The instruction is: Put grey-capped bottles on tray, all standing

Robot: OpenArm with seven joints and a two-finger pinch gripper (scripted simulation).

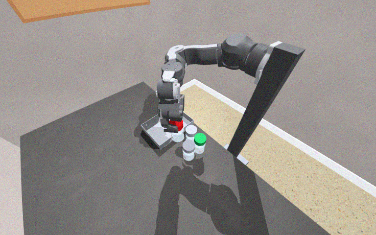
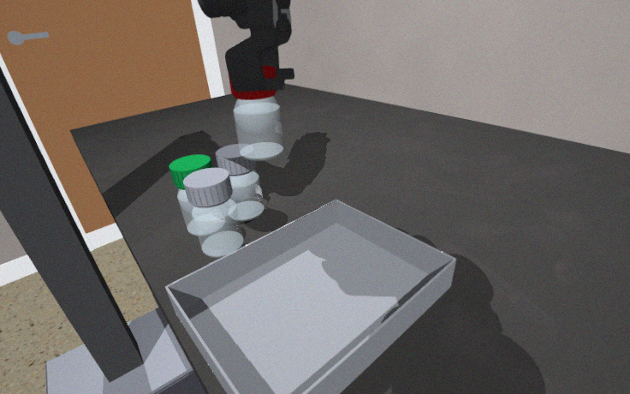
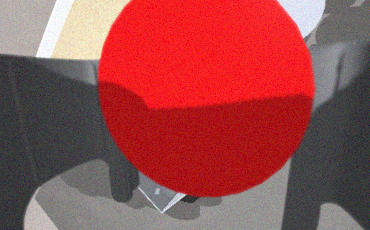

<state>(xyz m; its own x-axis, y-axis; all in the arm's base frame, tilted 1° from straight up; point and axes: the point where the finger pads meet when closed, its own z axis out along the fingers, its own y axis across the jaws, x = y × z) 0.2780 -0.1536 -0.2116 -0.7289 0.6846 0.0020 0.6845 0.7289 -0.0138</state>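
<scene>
My gripper [image 1: 173, 126] [image 2: 255, 83] is shut on the red cap of a clear bottle [image 1: 177, 125] [image 2: 258, 122] [image 3: 205, 95] and holds it upright in the air, above and beside the other bottles. Two grey-capped bottles stand on the dark table: one [image 1: 188, 149] [image 2: 209, 204] nearer the top camera, one [image 1: 190, 132] [image 2: 237, 174] behind it. A green-capped bottle [image 1: 200, 142] [image 2: 185, 175] stands touching them. The grey tray [image 1: 150, 130] [image 2: 418, 274] is empty and lies next to the group. In the wrist view the red cap fills most of the frame.
The arm's dark mounting post [image 1: 260, 99] [image 2: 50, 259] stands on its base plate [image 2: 83, 367] at the table edge near the bottles. Beyond the table edge is a sandy floor strip [image 1: 290, 171] with a white border.
</scene>
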